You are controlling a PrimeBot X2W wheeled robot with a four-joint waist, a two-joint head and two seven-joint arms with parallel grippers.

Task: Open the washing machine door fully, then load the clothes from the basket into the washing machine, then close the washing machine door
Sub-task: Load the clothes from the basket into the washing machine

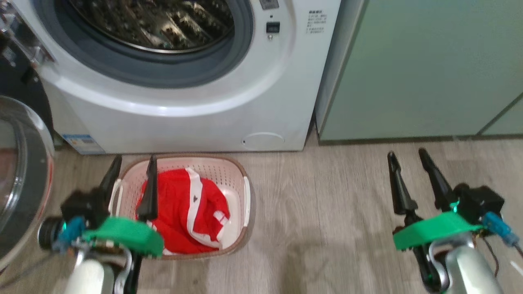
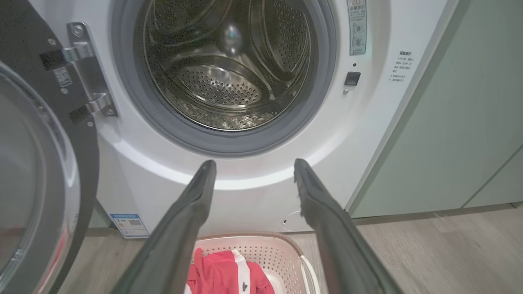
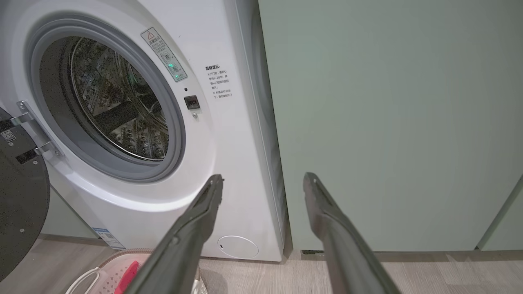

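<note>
The white washing machine (image 1: 196, 118) stands ahead with its steel drum (image 2: 229, 65) bare. Its round door (image 1: 20, 179) hangs swung out at the left, the black rim and glass bowl facing me, and the door (image 2: 36, 175) shows again in the left wrist view. On the floor before the machine sits the cream basket (image 1: 241, 179), holding red clothes (image 1: 184, 212) with white stripes. My left gripper (image 1: 134, 163) hovers open over the basket's left side, nothing between its fingers. Off to the right, over bare floor, my right gripper (image 1: 406, 157) is open and holds nothing.
Pale green cabinet doors (image 1: 421, 69) stand right of the machine. Grey wood-look floor (image 1: 327, 204) stretches between the basket and my right gripper. A blue sticker (image 1: 79, 143) and a round service flap (image 1: 263, 141) mark the machine's lower front.
</note>
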